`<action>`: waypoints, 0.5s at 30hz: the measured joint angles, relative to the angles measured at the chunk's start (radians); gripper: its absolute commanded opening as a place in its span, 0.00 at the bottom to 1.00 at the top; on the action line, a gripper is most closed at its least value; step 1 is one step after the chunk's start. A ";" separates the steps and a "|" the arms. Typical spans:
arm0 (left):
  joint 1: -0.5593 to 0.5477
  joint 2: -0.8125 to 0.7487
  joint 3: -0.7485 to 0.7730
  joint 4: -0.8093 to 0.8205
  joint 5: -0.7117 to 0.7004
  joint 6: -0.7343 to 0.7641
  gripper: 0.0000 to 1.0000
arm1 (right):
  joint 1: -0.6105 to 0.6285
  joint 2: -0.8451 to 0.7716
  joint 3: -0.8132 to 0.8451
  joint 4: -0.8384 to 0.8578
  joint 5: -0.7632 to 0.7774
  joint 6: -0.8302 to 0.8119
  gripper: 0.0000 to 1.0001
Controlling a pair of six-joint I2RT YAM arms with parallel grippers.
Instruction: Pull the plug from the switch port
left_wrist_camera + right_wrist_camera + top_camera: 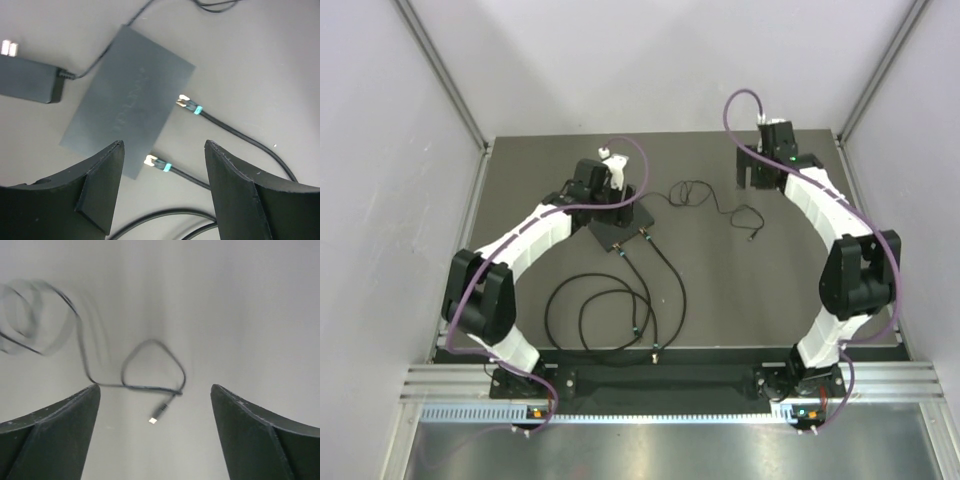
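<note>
Grey table (pixel 720 300), pale walls (pixel 650 60) | left gripper (pixel 164 144) spread over switch (pixel 130 95) | right gripper (pixel 154 386) spread

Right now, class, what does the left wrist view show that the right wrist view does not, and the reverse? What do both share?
Only the left wrist: the switch, two teal-banded plugs at its edge, and a black power adapter. Only the right wrist: a small loose plug ending a looped thin cable. Both: the grey table and an open gripper holding nothing, the left gripper and the right gripper.
</note>
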 measured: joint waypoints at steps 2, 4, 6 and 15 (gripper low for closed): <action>0.035 0.001 0.003 -0.008 0.023 0.002 0.70 | 0.008 -0.024 0.050 -0.001 -0.020 -0.020 0.85; 0.070 0.008 0.016 -0.028 0.040 0.003 0.70 | 0.027 -0.042 0.068 0.008 -0.085 -0.034 0.84; 0.097 0.028 0.043 -0.044 0.052 0.004 0.70 | 0.054 -0.047 0.061 0.031 -0.222 -0.036 0.78; 0.118 0.153 0.153 -0.060 0.079 0.007 0.67 | 0.177 0.136 -0.103 0.367 -0.787 0.178 0.63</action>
